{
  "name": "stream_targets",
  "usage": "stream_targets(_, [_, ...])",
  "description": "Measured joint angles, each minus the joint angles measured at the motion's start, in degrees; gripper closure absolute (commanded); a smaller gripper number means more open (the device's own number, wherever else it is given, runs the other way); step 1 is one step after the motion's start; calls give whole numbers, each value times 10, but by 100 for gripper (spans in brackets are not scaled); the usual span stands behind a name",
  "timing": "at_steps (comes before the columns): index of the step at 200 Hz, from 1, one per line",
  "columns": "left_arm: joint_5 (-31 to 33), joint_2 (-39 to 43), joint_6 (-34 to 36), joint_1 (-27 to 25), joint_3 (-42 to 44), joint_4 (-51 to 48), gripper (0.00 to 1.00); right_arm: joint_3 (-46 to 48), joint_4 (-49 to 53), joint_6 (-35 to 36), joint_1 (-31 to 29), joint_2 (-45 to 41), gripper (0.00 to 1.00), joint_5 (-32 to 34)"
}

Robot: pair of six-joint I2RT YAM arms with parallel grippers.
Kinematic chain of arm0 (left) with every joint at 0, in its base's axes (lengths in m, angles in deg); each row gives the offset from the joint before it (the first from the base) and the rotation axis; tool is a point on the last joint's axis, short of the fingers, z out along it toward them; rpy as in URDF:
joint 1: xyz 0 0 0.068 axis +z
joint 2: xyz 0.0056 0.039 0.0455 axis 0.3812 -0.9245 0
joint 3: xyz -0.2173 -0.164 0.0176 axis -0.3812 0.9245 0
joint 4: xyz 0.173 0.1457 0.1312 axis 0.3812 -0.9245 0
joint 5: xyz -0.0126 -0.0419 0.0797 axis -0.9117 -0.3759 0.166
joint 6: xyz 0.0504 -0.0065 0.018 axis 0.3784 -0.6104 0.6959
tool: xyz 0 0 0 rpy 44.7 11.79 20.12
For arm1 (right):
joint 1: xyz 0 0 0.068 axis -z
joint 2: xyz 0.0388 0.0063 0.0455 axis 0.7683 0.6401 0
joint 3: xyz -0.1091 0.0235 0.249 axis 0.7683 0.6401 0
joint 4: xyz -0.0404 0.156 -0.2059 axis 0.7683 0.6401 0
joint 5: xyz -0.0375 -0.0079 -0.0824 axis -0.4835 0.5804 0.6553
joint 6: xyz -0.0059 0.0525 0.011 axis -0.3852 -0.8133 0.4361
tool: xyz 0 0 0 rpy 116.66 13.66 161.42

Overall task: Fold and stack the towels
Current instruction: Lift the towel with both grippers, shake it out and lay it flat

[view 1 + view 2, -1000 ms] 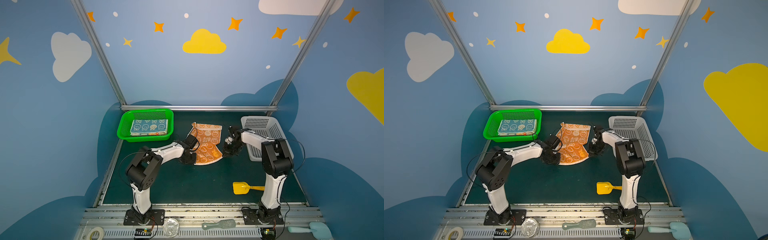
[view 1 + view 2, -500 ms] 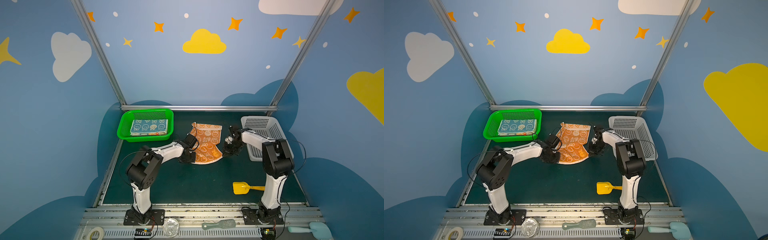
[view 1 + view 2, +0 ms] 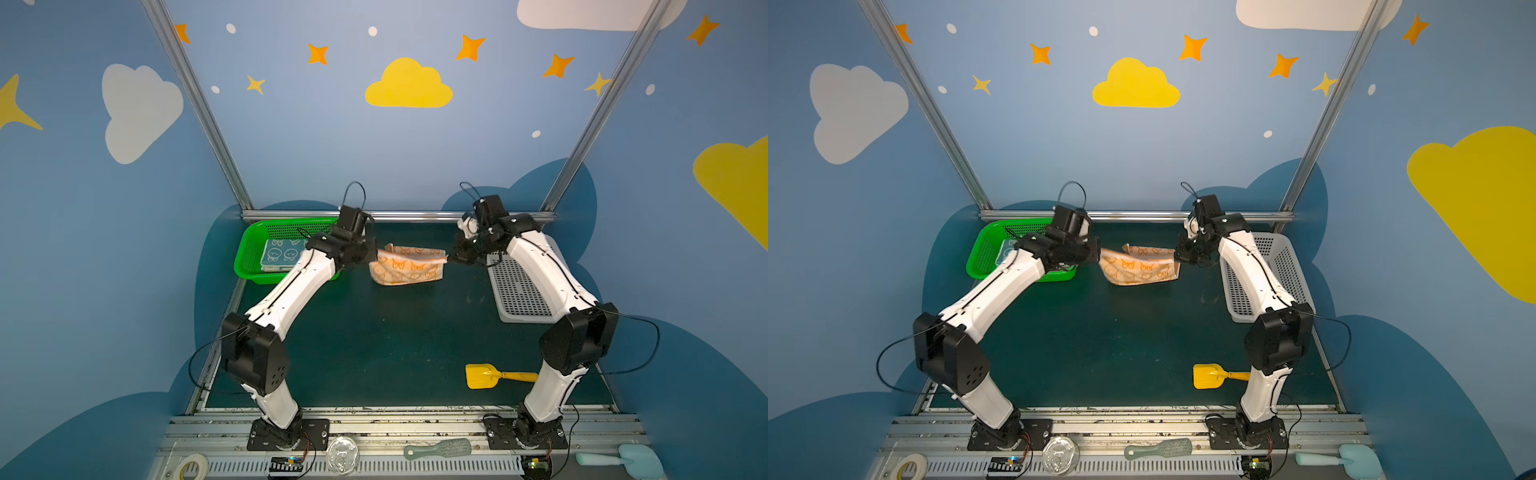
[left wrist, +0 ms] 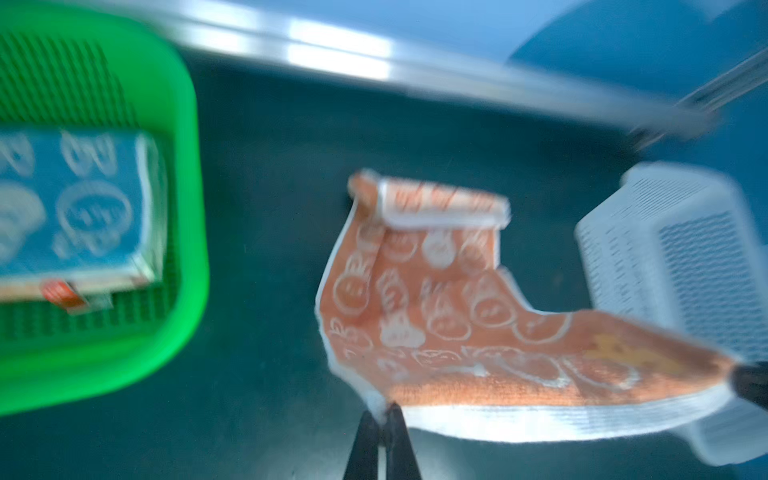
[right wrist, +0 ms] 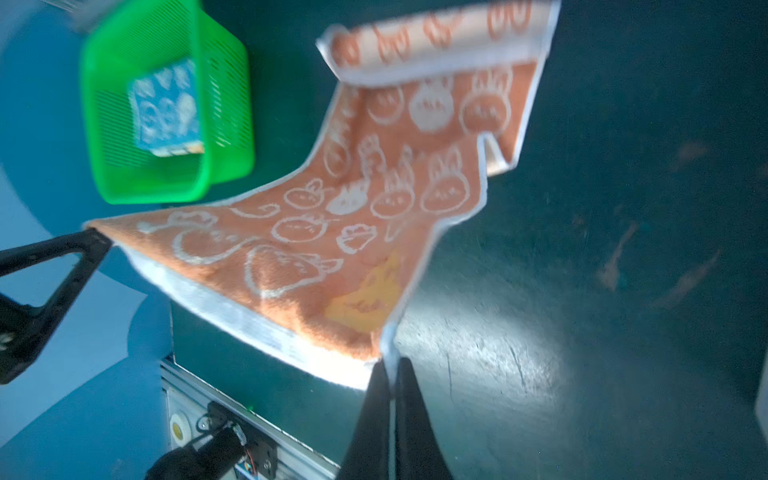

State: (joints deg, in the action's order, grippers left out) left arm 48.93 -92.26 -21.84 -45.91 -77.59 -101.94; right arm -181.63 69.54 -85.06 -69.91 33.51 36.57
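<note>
The orange towel (image 3: pixel 407 270) hangs mid-frame in both top views, long axis left to right, stretched between the left hand (image 3: pixel 371 261) and right hand (image 3: pixel 450 259), each clamped on a corner. Its far edge curls over. The left arm (image 3: pixel 291 291) hides part of the blue towel (image 3: pixel 278 253), left of centre; wrist views are blurred.

Walls (image 3: pixel 291 145) blue, painted. Yellow cloud (image 3: pixel 408 85) at 12 o'clock with orange stars (image 3: pixel 469 47) around it; white cloud (image 3: pixel 137 110) at 10 o'clock; a second yellow cloud (image 3: pixel 731 187) at 3 o'clock. Two aluminium posts (image 3: pixel 197 104) slant up from the back rail (image 3: pixel 415 216). Floor: dark green mat (image 3: pixel 374 340), scuffed, with a bright glare patch (image 5: pixel 478 332) in the right wrist view. Grooved metal base rail (image 3: pixel 395 419) at 6 o'clock.
</note>
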Motion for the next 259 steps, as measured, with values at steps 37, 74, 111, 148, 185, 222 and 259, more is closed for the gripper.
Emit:
stream_targets(37, [14,2,22,0,-241,-67,97,-129,19,26,-2,-38,100,1])
stream_targets(74, [12,0,41,-20,-387,-152,97,-115,-18,33,-8,-151,100,-3])
stream_targets(111, [36,49,42,-77,-376,-205,97,-118,-14,56,-7,-223,100,-3])
stream_targets(148, [23,157,16,-126,-303,-200,97,-118,-7,71,-7,-261,100,-12])
stream_targets(185, [0,170,2,-125,-295,-174,97,-120,-6,71,-9,-254,100,-17])
stream_targets(222, [-30,130,-1,-57,-238,-144,97,-120,-6,65,5,-205,100,-5])
stream_targets(259, [-83,54,-4,17,-150,-88,97,-104,-15,54,21,-115,100,-3])
